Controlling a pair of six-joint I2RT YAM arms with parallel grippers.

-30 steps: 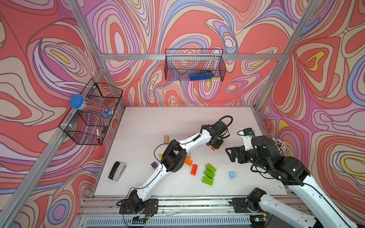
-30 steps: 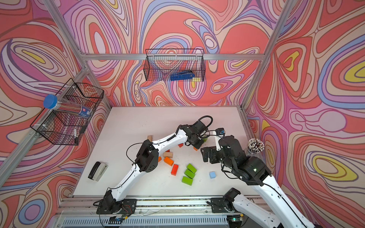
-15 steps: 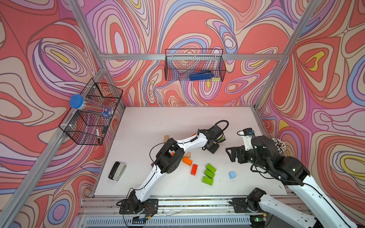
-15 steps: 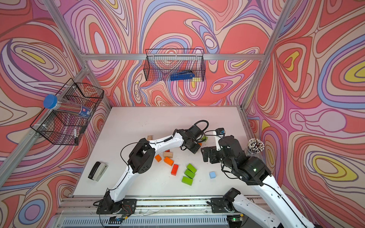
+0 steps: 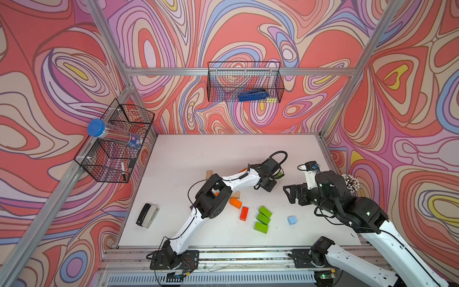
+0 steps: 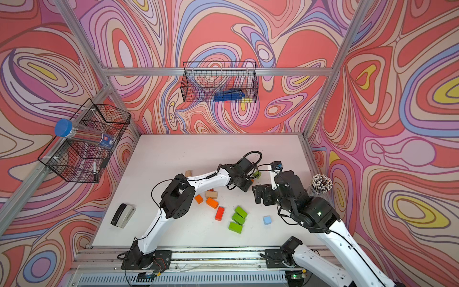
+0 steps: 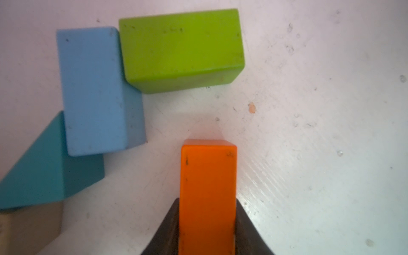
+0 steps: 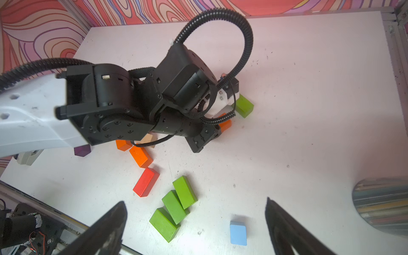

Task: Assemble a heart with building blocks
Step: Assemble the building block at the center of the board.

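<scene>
In the left wrist view my left gripper [image 7: 207, 203] is shut on an orange brick [image 7: 207, 176], both fingers pressed against its long sides. Just beyond it on the white table lie a green brick [image 7: 181, 48], a light blue brick [image 7: 95, 92] and a teal wedge [image 7: 39, 174], touching in a row. In both top views the left gripper [image 5: 267, 185] is low over the table's right middle. My right gripper [image 8: 194, 201] hangs open and holds nothing, above three green bricks [image 8: 174, 205] and a light blue block [image 8: 238, 233].
A red brick [image 5: 244, 213], an orange brick [image 5: 235, 202] and a plain wood block [image 5: 209, 174] lie around the left arm. A purple cube [image 8: 82, 150] sits under it. A stapler [image 5: 147, 215] lies front left, a pencil cup [image 5: 350, 182] stands at the right edge, and wire baskets [image 5: 244, 82] hang on the walls.
The left wrist has shifted a little toward the front and turned, and its jaws have stayed shut on the orange brick. The right arm has stayed still.
</scene>
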